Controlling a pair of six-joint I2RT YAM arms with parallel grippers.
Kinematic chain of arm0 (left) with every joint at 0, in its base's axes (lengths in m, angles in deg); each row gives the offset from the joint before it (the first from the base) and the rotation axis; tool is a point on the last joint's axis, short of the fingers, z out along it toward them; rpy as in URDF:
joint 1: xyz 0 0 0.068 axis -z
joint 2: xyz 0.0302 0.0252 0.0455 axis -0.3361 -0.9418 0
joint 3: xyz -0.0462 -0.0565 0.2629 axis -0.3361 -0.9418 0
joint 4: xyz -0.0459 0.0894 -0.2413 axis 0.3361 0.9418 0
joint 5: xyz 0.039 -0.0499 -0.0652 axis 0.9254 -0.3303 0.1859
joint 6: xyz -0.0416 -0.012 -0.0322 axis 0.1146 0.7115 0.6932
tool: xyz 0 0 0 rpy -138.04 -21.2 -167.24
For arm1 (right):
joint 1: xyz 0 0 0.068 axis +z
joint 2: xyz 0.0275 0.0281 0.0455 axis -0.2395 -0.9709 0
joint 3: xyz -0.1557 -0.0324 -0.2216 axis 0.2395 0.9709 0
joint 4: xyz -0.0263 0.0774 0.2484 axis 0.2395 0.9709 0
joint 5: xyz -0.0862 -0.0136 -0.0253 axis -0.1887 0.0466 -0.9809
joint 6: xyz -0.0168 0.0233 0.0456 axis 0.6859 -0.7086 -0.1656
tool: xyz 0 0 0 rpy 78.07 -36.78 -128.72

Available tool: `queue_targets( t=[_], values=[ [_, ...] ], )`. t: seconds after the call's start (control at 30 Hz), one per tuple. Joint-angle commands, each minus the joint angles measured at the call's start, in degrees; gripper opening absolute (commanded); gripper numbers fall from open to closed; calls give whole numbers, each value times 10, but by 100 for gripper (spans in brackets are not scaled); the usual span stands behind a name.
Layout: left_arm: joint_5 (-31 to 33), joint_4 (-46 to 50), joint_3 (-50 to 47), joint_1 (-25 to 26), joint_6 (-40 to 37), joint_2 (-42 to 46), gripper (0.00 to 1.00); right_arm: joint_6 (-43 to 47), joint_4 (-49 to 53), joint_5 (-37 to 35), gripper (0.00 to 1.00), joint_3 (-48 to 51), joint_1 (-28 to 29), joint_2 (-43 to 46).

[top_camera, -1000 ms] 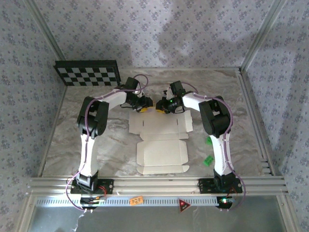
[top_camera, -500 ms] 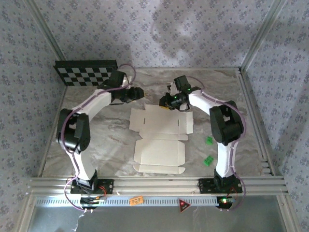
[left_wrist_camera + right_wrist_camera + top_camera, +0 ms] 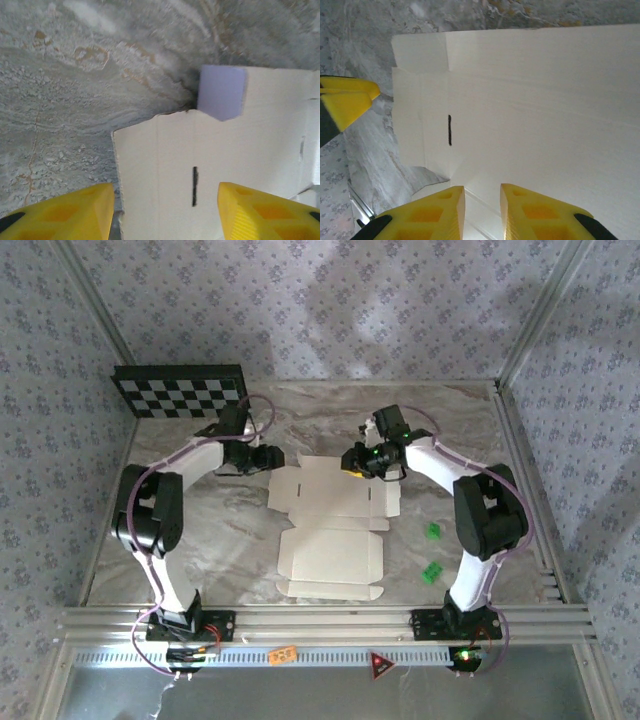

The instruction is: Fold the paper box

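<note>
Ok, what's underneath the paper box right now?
The paper box lies unfolded on the marbled table, which shows all around its edges. Whatever sits beneath the sheet itself is covered.

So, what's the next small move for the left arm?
Probably lower the left gripper onto the box's far-left edge and close: its fingers are wide open with that edge between them, and the box lies flat, unfolded.

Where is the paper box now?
In the top view, the paper box lies flat mid-table, its far edge between the left end effector and right end effector, with green blocks to its right.
</note>
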Motion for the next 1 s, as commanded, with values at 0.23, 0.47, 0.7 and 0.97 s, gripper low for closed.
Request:
queue_targets(
  t=[0.23,0.47,0.7,0.97],
  values=[
    [-38,-17,9,-3,-35,-65,49,14,11,-16,27,21,-6,31],
    [-66,-47,-5,-3,-58,-52,21,14,9,-30,26,25,-8,47],
    [-82,-68,-21,-3,-83,26,10,56,40,-46,26,12,-35,106],
    [-159,-110,-35,-2,-124,168,7,194,51,-25,28,-1,-77,234]
  ],
)
